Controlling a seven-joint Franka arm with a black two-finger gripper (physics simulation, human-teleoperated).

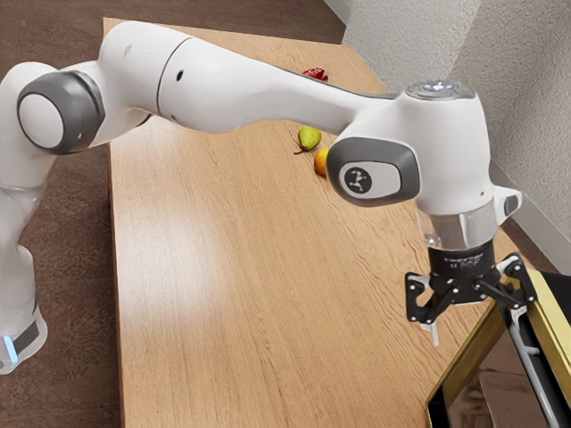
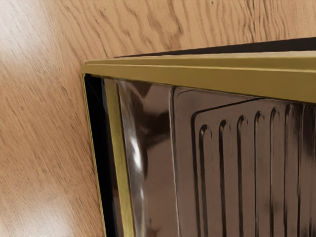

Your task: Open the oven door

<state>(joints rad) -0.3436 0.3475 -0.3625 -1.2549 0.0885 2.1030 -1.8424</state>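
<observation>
In the exterior view my black gripper [image 1: 474, 326] points down, its two fingers spread wide, over the near edge of the gold-framed oven [image 1: 546, 325] at the lower right. One finger hangs over wood; the other is close to the top end of the metal handle bar [image 1: 528, 350], and contact is unclear. A gold-edged panel [image 1: 475, 354] with a brown, glassy face slants beside the bar. In the wrist view the oven [image 2: 207, 74] shows a gold edge, a shiny brown surface and a ribbed brown panel [image 2: 232, 163]. How far the door stands from the body cannot be told.
A green pear [image 1: 309, 137], an orange fruit [image 1: 321, 162] and a red item [image 1: 315, 73] lie on the wooden table [image 1: 241, 294] beyond the arm. A grey wall rises past the table's far right edge in the exterior view.
</observation>
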